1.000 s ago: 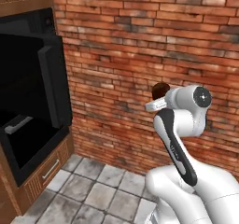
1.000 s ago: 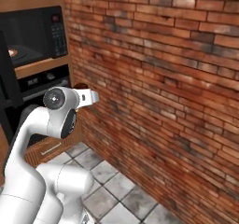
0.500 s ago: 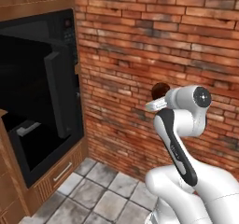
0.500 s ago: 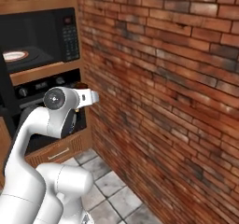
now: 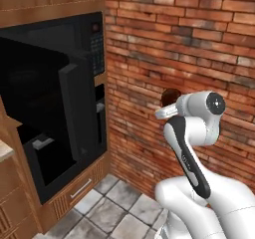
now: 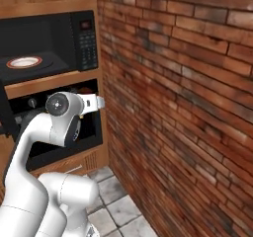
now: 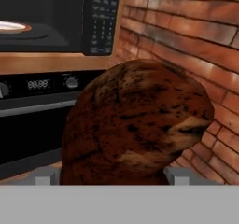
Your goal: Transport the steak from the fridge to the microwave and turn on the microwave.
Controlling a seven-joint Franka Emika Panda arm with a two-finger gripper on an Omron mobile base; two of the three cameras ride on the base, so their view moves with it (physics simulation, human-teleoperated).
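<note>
The steak [image 7: 135, 125], a dark reddish-brown chunk, looms large in the hand view and sits between the two fingertips of my gripper [image 7: 112, 178], which is shut on it. From the left base view the steak [image 5: 171, 95] shows as a dark lump just past the white wrist, held at chest height near the brick wall. The microwave [image 6: 47, 46] stands built into wood cabinets with its door [image 5: 47, 113] swung open, a white plate [image 6: 23, 62] inside, and the button panel [image 7: 100, 20] on its right. The fridge is out of view.
A black oven [image 7: 39, 84] with knobs and a small display sits directly under the microwave. A red brick wall [image 6: 188, 107] runs close along the right side. Grey floor tiles [image 5: 102, 210] lie below, and a wood drawer [image 5: 77, 188] sits beneath the oven.
The whole picture has shifted as the base moved: the microwave and cabinets now stand closer and further right in both base views. The arm keeps its pose with the steak in the gripper.
</note>
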